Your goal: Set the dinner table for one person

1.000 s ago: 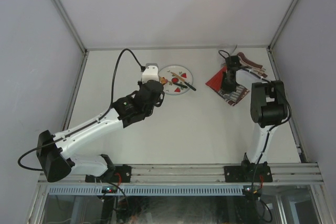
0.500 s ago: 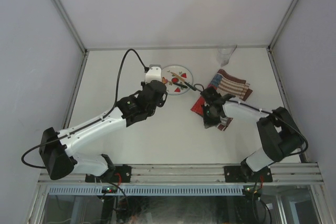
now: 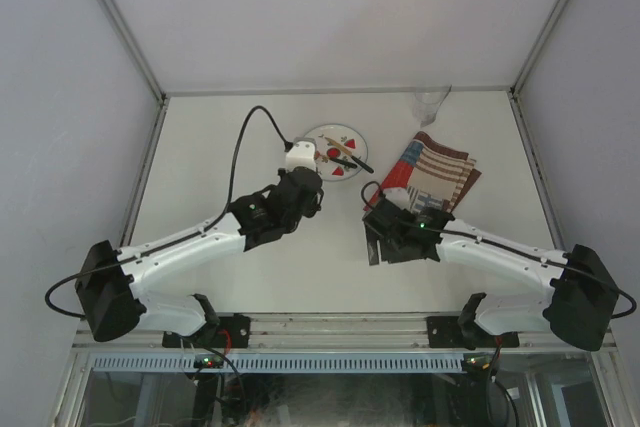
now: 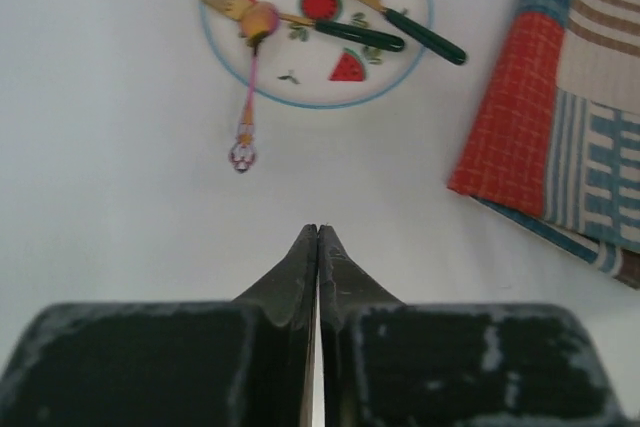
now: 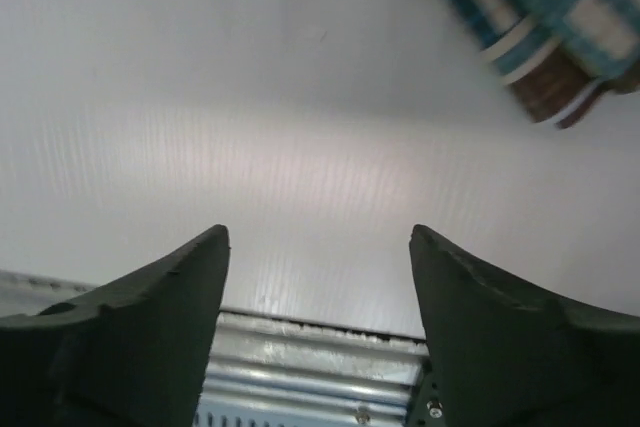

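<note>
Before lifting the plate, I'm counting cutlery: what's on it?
On the plate lie a fork, a knife and a pink spoon, its handle past the rim. The spoon's bowl covers part of the fork.

Bright, diffuse light, faint shadows. Right wrist: glare band across plain off-white tabletop [image 5: 300, 177]; blue-striped cloth [image 5: 540, 7] at 1 o'clock blurred.

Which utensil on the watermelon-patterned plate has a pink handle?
The small spoon overhanging the round white plate; the gold fork and gold knife have dark green handles.
</note>
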Robot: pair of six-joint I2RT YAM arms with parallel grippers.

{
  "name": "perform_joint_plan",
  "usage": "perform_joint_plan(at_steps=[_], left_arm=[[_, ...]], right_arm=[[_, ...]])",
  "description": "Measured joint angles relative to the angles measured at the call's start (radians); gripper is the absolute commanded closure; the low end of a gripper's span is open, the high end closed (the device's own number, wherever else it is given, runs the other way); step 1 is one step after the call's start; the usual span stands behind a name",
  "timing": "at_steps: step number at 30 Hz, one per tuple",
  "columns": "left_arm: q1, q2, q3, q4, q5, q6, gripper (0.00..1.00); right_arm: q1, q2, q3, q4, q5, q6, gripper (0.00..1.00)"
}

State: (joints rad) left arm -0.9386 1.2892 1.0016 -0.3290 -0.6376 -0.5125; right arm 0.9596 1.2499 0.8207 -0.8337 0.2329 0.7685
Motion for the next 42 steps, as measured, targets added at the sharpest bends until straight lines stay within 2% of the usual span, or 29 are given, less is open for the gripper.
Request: perform_joint_plan(at_steps=[3, 9, 12, 15, 20, 23, 27, 31, 36, 42], left_arm=[[-0.045, 0.056, 0.003, 0.063, 0.044, 0.000, 1.00], [-0.148, 0.406, 0.135, 0.126, 0.138, 0.017, 1.00], [-0.168, 0.515, 0.195, 0.145, 0.204, 0.021, 0.98], [-0.175, 0.570, 0.254, 0.148, 0.233, 0.028, 0.96], [-0.172, 0.612, 0.351, 0.150, 0.248, 0.047, 0.96], [-0.171, 0.639, 0.382, 0.176, 0.277, 0.045, 0.97], [-0.173, 0.733, 0.443, 0.194, 0.354, 0.044, 0.89], [-0.192, 0.825, 0.496, 0.192, 0.406, 0.046, 0.82], [-0.226, 0.878, 0.560, 0.180, 0.437, 0.046, 0.78], [-0.246, 0.916, 0.653, 0.176, 0.458, 0.046, 0.78]], right_arm=[[-0.092, -0.013, 0.049, -0.013, 0.085, -0.006, 0.19], [-0.358, 0.000, 0.069, -0.055, 0.216, -0.030, 0.18], [-0.446, -0.014, 0.068, -0.077, 0.239, -0.040, 0.18], [-0.540, -0.116, 0.063, -0.069, 0.221, -0.060, 0.18], [-0.616, -0.301, 0.050, -0.023, 0.195, -0.098, 0.18], [-0.645, -0.298, 0.049, -0.019, 0.193, -0.111, 0.18], [-0.667, -0.253, 0.016, -0.022, 0.190, -0.119, 0.18], [-0.705, -0.297, 0.004, -0.025, 0.183, -0.125, 0.17], [-0.789, -0.386, 0.004, -0.013, 0.179, -0.150, 0.17], [-0.925, -0.400, 0.005, 0.006, 0.143, -0.185, 0.17]])
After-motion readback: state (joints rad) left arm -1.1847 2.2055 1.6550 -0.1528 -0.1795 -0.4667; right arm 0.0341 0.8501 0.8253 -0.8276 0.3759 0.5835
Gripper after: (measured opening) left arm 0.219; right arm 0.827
